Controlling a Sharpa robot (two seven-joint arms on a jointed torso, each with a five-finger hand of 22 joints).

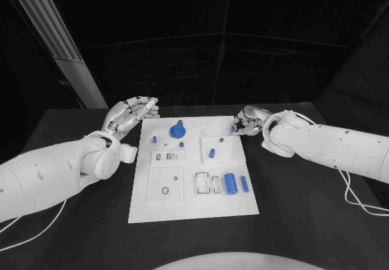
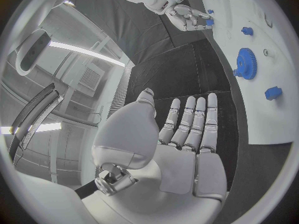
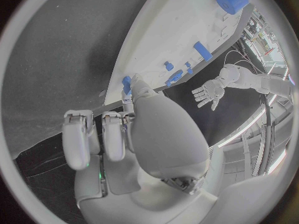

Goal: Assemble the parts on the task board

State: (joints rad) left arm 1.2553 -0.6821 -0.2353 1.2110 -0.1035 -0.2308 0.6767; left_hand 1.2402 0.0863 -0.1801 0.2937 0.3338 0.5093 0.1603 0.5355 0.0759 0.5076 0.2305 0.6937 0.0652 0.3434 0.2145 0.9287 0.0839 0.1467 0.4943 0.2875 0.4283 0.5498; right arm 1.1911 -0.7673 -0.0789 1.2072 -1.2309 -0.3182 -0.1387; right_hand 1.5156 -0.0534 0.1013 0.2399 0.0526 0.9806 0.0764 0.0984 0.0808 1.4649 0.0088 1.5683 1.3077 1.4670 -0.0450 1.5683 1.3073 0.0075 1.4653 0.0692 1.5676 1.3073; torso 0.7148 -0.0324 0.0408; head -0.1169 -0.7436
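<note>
White board point(image 1: 190, 208) sits flat in the middle of the black table point(image 1: 308, 225), long side running away from the robot. On it there's a blue gear point(image 1: 177, 131) near the far left corner, a small blue peg point(image 1: 211, 152) around the middle, and a fat blue cylinder point(image 1: 230, 183) with a thinner blue pin point(image 1: 244, 184) right beside it on the near right side. There are also a few tiny blue bits near the gear, too small to make out.

Left hand point(image 1: 132, 112) hangs just off the board's far left corner, fingers stretched out side by side and nothing in them, so it's open. The wrist camera backs that up: flat palm point(image 2: 187, 159), fingers straight, the gear point(image 2: 245, 63) off to one side on the board point(image 2: 274, 119).

Right hand point(image 1: 247, 121) is at the far right edge of the board. From its wrist camera the fingertips point(image 3: 128, 90) pinch a small blue piece point(image 3: 126, 83) right at the board's edge point(image 3: 134, 59), with the other fingers curled in. I can't tell whether that piece is off the board or still resting on it.
</note>
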